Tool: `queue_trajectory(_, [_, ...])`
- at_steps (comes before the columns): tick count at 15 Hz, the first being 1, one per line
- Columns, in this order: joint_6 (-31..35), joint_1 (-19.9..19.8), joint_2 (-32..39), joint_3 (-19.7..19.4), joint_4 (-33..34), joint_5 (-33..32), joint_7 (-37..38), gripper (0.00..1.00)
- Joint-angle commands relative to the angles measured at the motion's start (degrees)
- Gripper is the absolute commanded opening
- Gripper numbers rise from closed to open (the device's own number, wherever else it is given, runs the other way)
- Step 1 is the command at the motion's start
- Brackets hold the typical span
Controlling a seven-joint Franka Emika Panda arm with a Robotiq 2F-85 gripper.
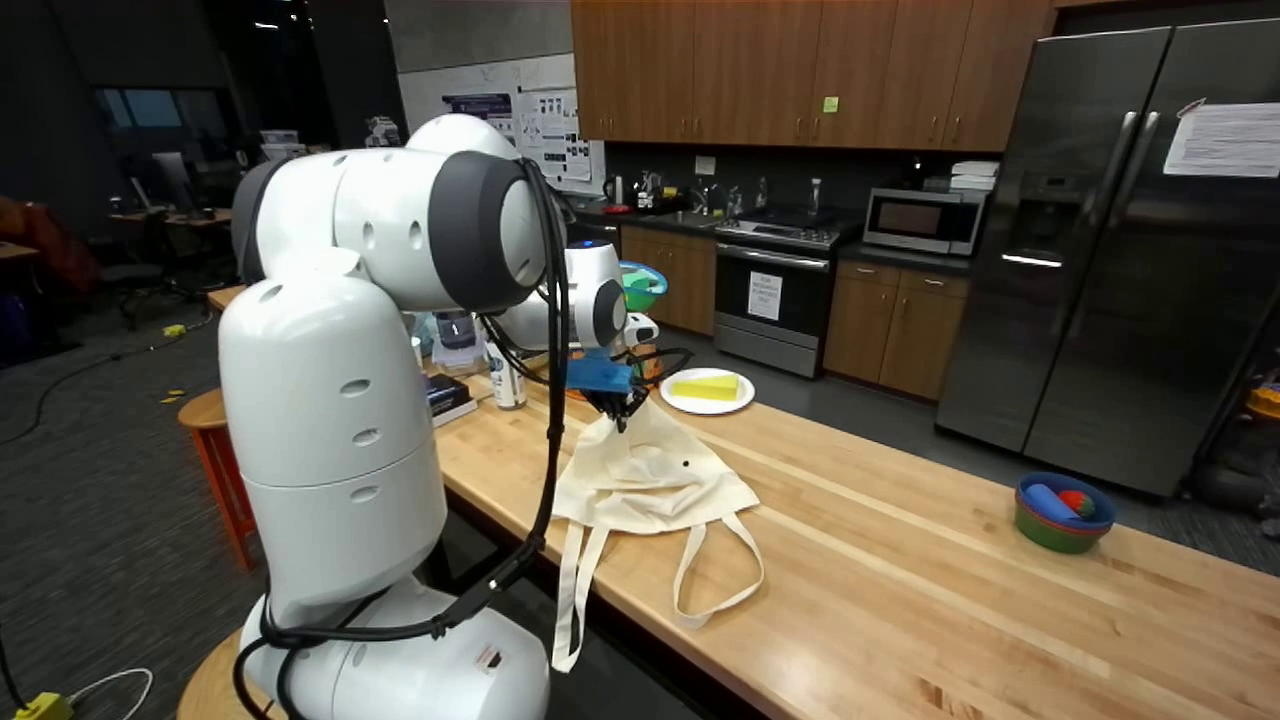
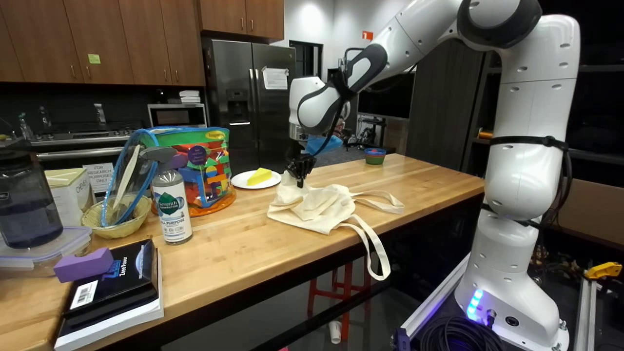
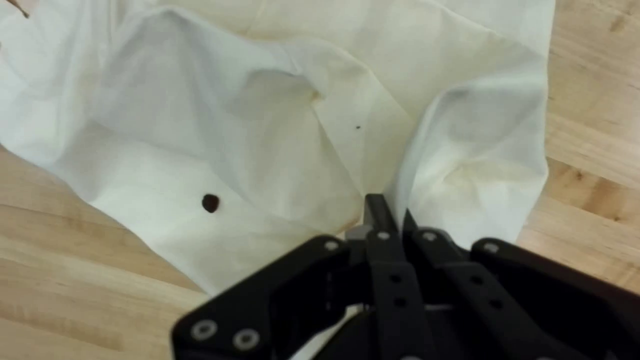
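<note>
Cream and rumpled, the bag has one fold pinched in the tool, so the grip looks done; the rest lies on the bench, seemingly not yet lifted, with one strap hanging past the front edge. Counted left to right in an exterior view: one purple block, one basket, one bottle, one toy pack, one plate with one yellow wedge, one tool, one bag with two straps, three nested bowls.
</note>
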Motion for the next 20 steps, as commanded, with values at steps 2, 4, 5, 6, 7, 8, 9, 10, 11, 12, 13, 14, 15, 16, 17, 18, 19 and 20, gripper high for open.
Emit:
queue_trajectory(2, [-0.8,-2.7,-0.1,-2.6,-0.6,-1.0,2.3,0.01])
queue_trajectory(4, [-0.3,-4.0,0.5,-3.9,-0.5,-1.0,3.1,0.01])
queue_trajectory(5, [-0.1,-4.7,0.9,-4.6,-0.3,-1.1,3.5,0.01])
queue_trajectory(6, [0.0,-5.3,1.2,-5.2,-0.2,-1.0,4.0,0.01])
queue_trajectory(7, [0.2,-5.9,1.6,-5.9,-0.2,-0.8,4.1,0.01])
queue_trajectory(8, [0.1,-6.5,2.0,-6.5,-0.1,-0.6,4.4,0.01])
queue_trajectory(9, [0.2,-7.0,2.5,-7.1,0.1,-0.5,4.6,0.01])
queue_trajectory(10, [0.2,-7.6,3.1,-7.7,0.3,-0.3,4.9,0.01])
queue_trajectory(11, [0.1,-8.1,3.6,-8.3,0.5,-0.2,5.0,0.01])
queue_trajectory(12, [0.0,-8.7,4.3,-9.0,0.8,0.2,5.0,0.01])
queue_trajectory(13, [-0.1,-9.3,5.0,-9.6,1.2,0.6,5.0,0.01])
queue_trajectory(14, [-0.4,-10.0,5.7,-10.3,1.8,1.2,4.8,0.01])
queue_trajectory(15, [-0.7,-10.7,6.5,-10.9,2.4,1.9,4.6,0.01])
queue_trajectory(16, [-0.9,-11.5,7.5,-11.6,3.1,2.8,4.2,0.01])
queue_trajectory(17, [-1.2,-12.2,8.4,-12.2,3.8,3.6,4.0,0.01])
queue_trajectory(18, [-1.3,-13.0,9.4,-12.8,4.5,4.6,3.8,0.01])
queue_trajectory(19, [-1.5,-13.6,10.3,-13.3,5.1,5.3,3.7,0.01])
queue_trajectory(20, [-1.5,-14.2,11.2,-13.7,5.8,6.1,3.7,0.01])
